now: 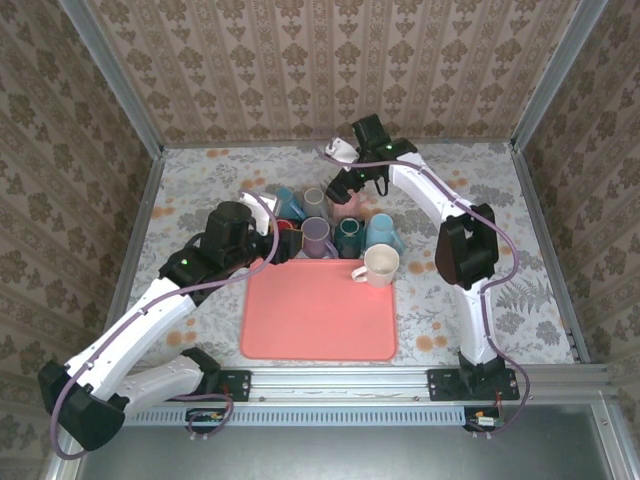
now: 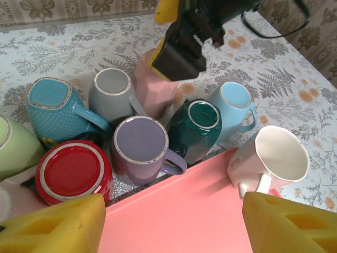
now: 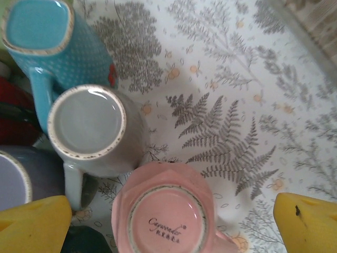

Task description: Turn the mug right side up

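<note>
Floral table (image 1: 200,180), wallpapered walls. Pink mug (image 3: 158,200) sits upside down among others behind the tray (image 1: 320,320). Right gripper (image 3: 169,226) is spread wide above it, empty. Left gripper (image 2: 174,224) hangs open over the tray. Likely glazed ceramic: stiff, slick, chippable. Pinch across the body.

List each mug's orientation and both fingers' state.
Cream ceramic mug: upright
Pink faceted ceramic mug: inverted
Grey mug: inverted
Turquoise square mug: inverted
Purple mug: inverted
Dark green mug: inverted
Light blue mug: inverted
Red mug: inverted
Left fingers: open
Right fingers: open
</note>
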Motion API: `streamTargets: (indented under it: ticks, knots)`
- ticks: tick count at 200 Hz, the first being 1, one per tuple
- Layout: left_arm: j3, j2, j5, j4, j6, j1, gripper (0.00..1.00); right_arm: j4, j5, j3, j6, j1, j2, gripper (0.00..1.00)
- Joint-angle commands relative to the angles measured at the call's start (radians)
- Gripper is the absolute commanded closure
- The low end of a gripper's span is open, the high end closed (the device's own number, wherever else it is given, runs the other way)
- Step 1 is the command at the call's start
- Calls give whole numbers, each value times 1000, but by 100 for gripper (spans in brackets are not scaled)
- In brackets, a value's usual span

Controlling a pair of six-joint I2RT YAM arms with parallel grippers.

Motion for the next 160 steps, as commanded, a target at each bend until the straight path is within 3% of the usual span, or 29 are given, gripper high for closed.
streamTargets:
  ticks: [1, 79, 116, 160]
  knots:
    - [2, 2, 7, 7, 17, -5, 29, -36, 23, 30, -5, -5, 36, 0]
    - [0, -3, -7, 4, 26, -8, 29, -20, 122, 3, 7, -15, 93, 4]
    - [-4, -14, -17, 5, 30, -10, 29, -46, 135, 3, 25, -25, 113, 20]
    - [-5, 5, 3, 8, 47, -43, 29, -67, 119, 6, 70, -40, 132, 12]
